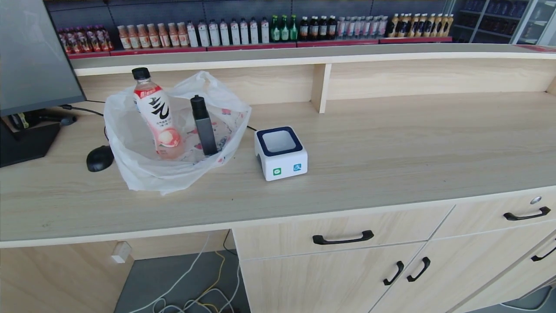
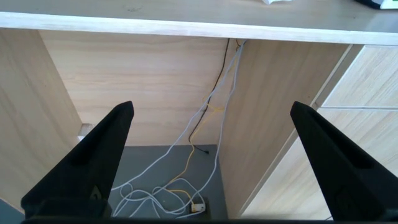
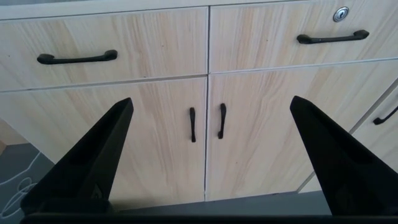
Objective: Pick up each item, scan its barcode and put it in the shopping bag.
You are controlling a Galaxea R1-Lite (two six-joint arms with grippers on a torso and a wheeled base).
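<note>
A translucent white shopping bag sits open on the left of the wooden counter. Inside it stand a pink-labelled drink bottle with a black cap and a slim dark bottle. Just right of the bag is the white barcode scanner with a dark blue rim. My left gripper hangs open higher than the counter top, facing the cable gap under it. My right gripper is open too, held high in front of the cabinet doors, with nothing between its fingers.
A black mouse lies left of the bag, beside a monitor on a black stand. A raised wooden shelf runs along the counter's back. Drawers and doors with black handles front the cabinet; loose cables lie on the floor.
</note>
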